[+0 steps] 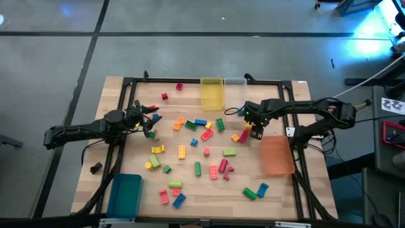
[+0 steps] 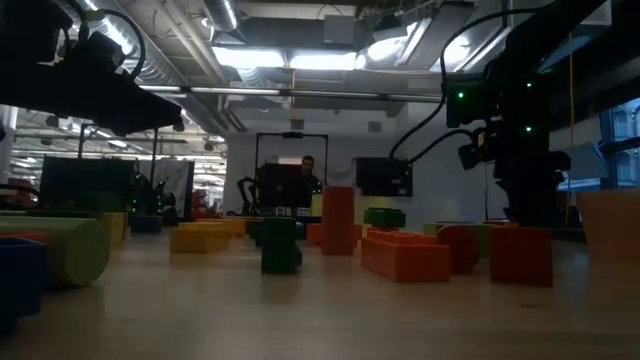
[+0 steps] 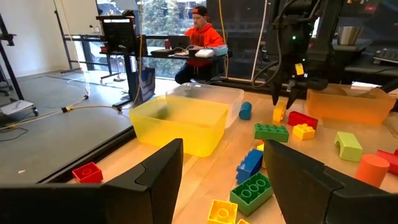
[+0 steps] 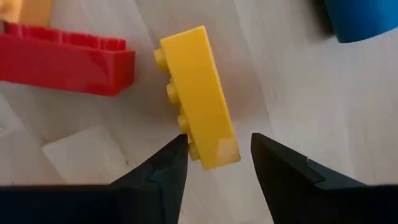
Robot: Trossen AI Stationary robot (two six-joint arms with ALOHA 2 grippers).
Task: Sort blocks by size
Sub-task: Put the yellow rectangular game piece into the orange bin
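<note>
Overhead, table-level and two wrist cameras share the table (image 1: 190, 190).

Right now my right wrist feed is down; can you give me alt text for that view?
The right gripper is open, its two dark fingers straddling the lower end of a yellow brick lying tilted on its side on the wooden table. A long red brick lies beside it, and a blue piece shows at one corner.

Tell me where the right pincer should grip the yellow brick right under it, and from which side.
Grip the yellow brick across its narrow width, on the studded face and the underside opposite, coming straight down from above. It lies on its side on the table with its studs facing the red brick, and the open right pincer already straddles its near end, so probably only a short descent is needed.
</note>
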